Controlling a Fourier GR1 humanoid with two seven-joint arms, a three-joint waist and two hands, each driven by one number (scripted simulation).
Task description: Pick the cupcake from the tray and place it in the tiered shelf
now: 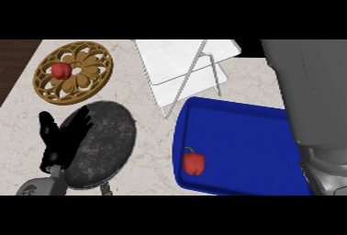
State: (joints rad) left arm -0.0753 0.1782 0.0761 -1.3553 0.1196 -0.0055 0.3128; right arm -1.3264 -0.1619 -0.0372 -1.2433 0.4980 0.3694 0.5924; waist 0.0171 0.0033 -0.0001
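No cupcake shows on the blue tray (234, 137); only a red pepper (194, 163) lies near its left rim, and the right forearm (308, 101) hides the tray's right side; its hand is out of sight. The left hand (59, 142) rests open, left of the tray; the tiered shelf (177, 64) stands just beyond the tray. Best to clear the forearm and find the cupcake before reaching.
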